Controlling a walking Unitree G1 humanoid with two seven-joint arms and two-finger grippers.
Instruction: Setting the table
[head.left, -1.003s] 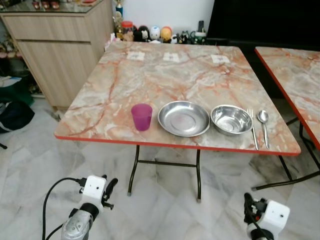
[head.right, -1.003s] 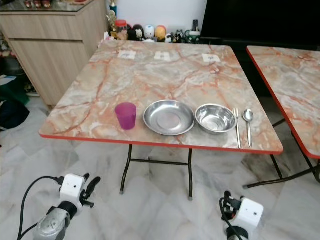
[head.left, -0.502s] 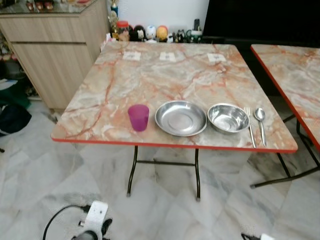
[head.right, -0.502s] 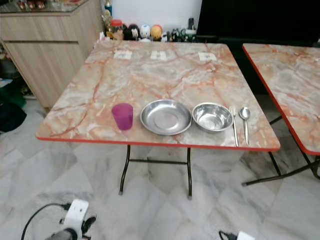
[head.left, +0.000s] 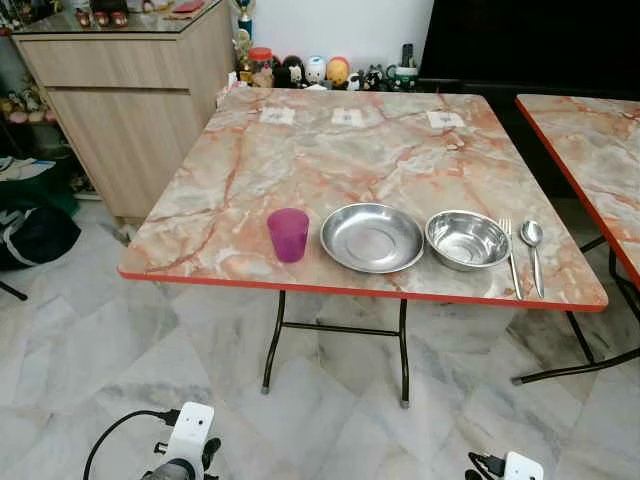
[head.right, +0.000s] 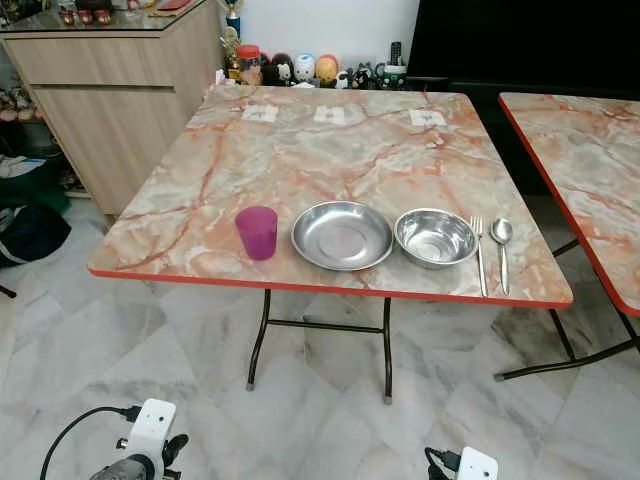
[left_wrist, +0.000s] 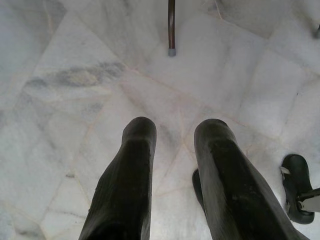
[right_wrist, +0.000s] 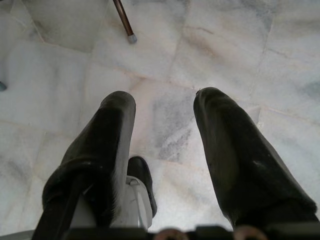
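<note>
On the marble-patterned table (head.left: 330, 160) a row stands near the front edge: a purple cup (head.left: 288, 234), a shallow steel plate (head.left: 372, 237), a steel bowl (head.left: 467, 239), then a fork (head.left: 511, 258) and a spoon (head.left: 533, 252) side by side. Both arms hang low over the floor, well short of the table. The left gripper (left_wrist: 172, 131) is open with only floor tiles between its fingers. The right gripper (right_wrist: 164, 106) is open too and holds nothing.
A second marble table (head.left: 590, 150) stands to the right. A wooden cabinet (head.left: 130, 100) is at the back left, with small figurines (head.left: 310, 70) against the wall. A dark bag (head.left: 35, 232) lies on the floor at left. Table legs (head.left: 403, 350) stand ahead.
Both wrists have dropped lower at the bottom edge of the eye views than a second ago. The whole picture shifts slightly, so the camera moved; the tableware stays put.
</note>
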